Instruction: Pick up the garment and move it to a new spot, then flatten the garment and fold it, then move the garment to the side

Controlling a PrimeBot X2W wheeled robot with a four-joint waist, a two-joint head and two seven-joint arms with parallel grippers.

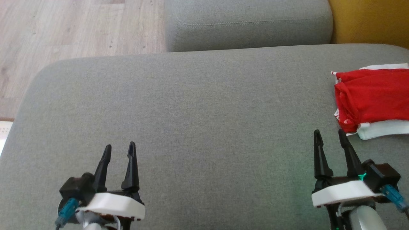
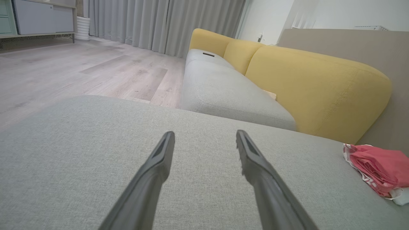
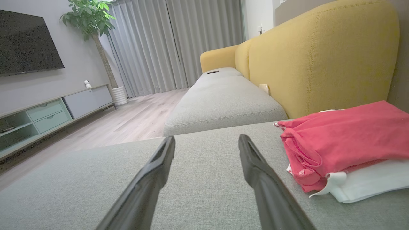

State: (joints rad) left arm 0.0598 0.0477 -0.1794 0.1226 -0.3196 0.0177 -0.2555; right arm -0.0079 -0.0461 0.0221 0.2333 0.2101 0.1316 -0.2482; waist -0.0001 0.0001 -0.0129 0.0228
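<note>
**Two grippers open and empty, red garment at the cushion's right edge**

Two grippers hovered over the near part of the large grey cushion (image 1: 191, 105) when we looked down from the head view. The left gripper (image 1: 120, 144) sat by the near left corner, its jaws spread wide with nothing between them. The right gripper (image 1: 329, 131) sat by the near right corner, its jaws just as wide apart and holding nothing.

We found the red garment (image 1: 370, 94) folded at the right edge of the cushion, about halfway back. It lay on top of a folded white cloth (image 1: 383, 129), which stuck out beneath its near side. In the right wrist view we saw the right gripper's fingers (image 3: 262, 179) just beside the pile's near left corner, apart from it. The left gripper was well apart from the garment.

Beyond the far edge we saw a second grey seat cushion (image 1: 249, 25), a yellow backrest (image 1: 367, 19) and wooden floor (image 1: 80, 28).
</note>
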